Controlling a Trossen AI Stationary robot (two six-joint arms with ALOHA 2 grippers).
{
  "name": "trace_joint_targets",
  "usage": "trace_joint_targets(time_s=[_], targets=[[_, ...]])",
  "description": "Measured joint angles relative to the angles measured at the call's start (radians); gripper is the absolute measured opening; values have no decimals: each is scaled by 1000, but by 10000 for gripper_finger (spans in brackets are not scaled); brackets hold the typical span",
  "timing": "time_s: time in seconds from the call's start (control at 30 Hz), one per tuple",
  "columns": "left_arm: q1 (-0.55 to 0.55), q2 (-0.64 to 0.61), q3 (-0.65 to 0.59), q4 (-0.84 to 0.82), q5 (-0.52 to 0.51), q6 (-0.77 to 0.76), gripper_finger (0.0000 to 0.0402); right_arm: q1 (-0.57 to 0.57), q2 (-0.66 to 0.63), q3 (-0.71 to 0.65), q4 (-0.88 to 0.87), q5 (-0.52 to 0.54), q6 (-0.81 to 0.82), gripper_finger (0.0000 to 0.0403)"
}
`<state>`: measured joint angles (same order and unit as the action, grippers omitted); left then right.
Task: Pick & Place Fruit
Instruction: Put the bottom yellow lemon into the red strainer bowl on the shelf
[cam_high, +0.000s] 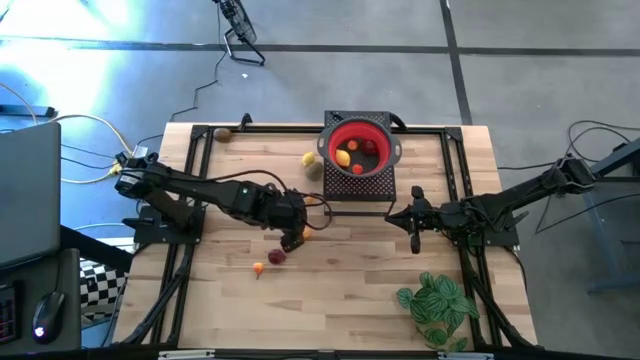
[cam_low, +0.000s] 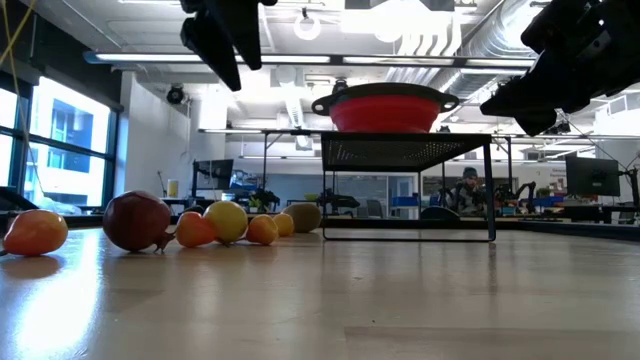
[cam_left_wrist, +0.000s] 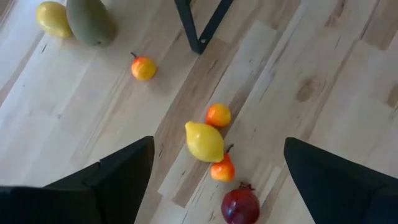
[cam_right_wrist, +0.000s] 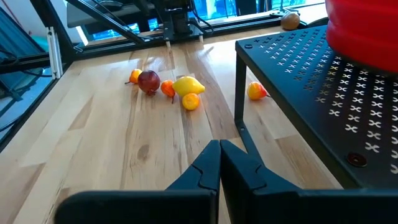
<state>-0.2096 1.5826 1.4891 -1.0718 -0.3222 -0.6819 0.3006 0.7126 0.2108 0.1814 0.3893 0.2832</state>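
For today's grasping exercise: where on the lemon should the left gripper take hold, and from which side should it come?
Grip the lemon across its narrow middle, coming straight down from above. Its ends taper to points, so the belly gives the fingers flatter contact. The open left gripper hangs just over it; two small orange fruits crowd its sides, so close carefully.

Grey floor (cam_high: 520, 80); windows (cam_low: 60, 140) left, bright ceiling lights (cam_low: 310, 25).

red bowl (cam_high: 360, 149) on black perforated stand (cam_high: 358, 186); leafy plant (cam_high: 437, 305) near table corner
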Motion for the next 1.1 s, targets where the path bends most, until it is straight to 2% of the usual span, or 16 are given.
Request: trace_joint_targets(time_s=[0.3,0.57,0.73,1.1], targets=[[0,19,-1,-14,2,-57,351,0,0,0,0,0,0,2],[0,121,-1,-58,14,-102,352,0,0,0,-7,0,0,2],[1,188,-1,-108,55,-139,351,0,0,0,-10,0,3,2],[1,313,-1,-115,74,-134,351,0,0,0,-1,0,7,2]])
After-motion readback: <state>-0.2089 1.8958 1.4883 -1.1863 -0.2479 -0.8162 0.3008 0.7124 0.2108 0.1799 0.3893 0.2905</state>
